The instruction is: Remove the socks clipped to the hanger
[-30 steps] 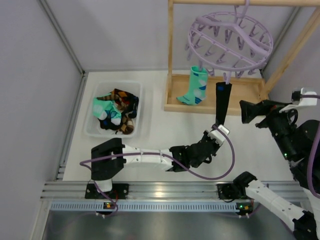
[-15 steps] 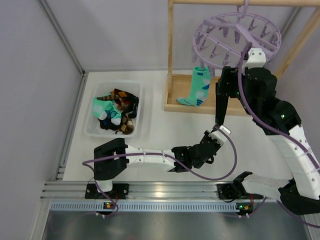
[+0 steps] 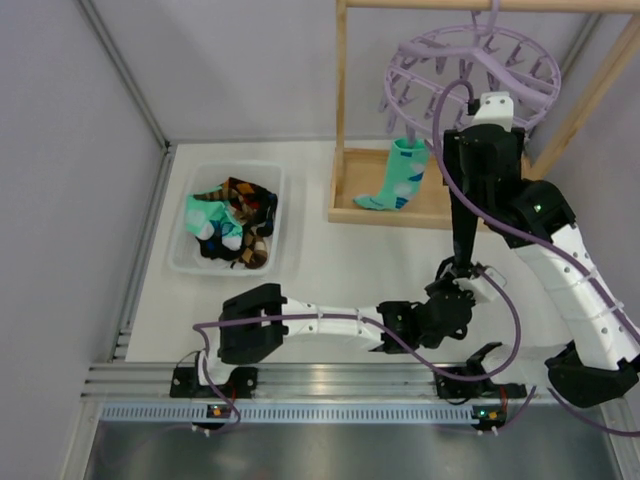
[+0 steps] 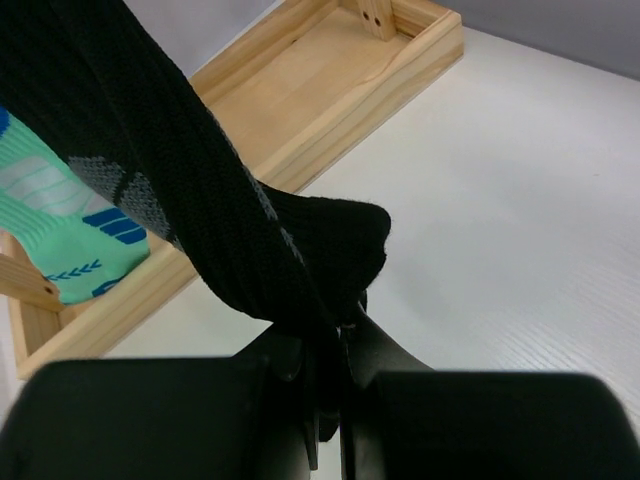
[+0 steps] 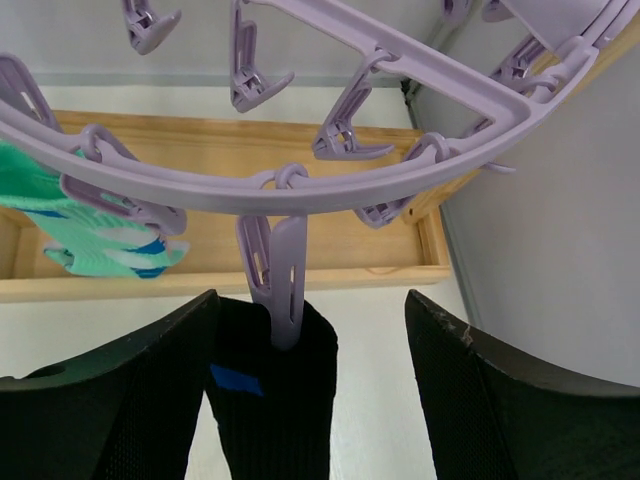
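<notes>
The pale-purple hanger hangs from the wooden rack. A black sock with a blue patch hangs from one clip at the ring's near edge. My right gripper is open, its fingers on either side of that clip and the sock's top; in the top view it sits just under the ring. My left gripper is shut on the black sock's lower end, low above the table. A mint-green sock hangs from another clip.
A clear bin at the left holds several loose socks. The wooden rack's tray base and uprights stand behind the hanging socks. A wall panel runs close on the right.
My right arm swung up from the right side to the hanger and now straddles the black sock's clip. My left gripper moved right with the sock's end. The hanger shifted slightly.
</notes>
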You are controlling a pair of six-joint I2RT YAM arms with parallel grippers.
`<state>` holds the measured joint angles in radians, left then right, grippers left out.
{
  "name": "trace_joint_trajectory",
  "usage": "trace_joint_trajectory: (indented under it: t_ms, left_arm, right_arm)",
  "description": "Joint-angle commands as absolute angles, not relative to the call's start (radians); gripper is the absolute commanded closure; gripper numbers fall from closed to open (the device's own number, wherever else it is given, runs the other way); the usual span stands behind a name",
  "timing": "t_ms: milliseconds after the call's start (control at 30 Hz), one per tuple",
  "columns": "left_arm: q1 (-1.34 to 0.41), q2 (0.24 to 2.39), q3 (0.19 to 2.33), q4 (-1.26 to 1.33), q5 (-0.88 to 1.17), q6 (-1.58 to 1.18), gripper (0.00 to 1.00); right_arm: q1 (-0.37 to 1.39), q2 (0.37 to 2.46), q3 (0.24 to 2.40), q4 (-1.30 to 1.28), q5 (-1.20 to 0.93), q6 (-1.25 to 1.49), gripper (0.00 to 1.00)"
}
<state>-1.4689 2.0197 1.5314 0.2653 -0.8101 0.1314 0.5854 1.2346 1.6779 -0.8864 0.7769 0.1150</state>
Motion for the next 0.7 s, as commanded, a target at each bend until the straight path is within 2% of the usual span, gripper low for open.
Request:
trace_joint_trajectory:
  t_ms: [0,467,667]
  left_arm:
    - [-1.499,2.057,1.614,0.215,-0.835,0.230,1.00]
    - [-1.528,2.111,1.727,0.206,-0.798,0.299,1.00]
    - [-1.529,2.106,1.730,0.204,-0.788,0.293,1.00]
  right_arm:
    - [0.600,1.241,1.723,-0.914,0.867,0.061,0.28]
    - [0.603,1.289,1.638,-0.756,0.914,-0.029,0.27]
    - [0.601,1.290,1.566,-0.600,1.015,-0.112,0.28]
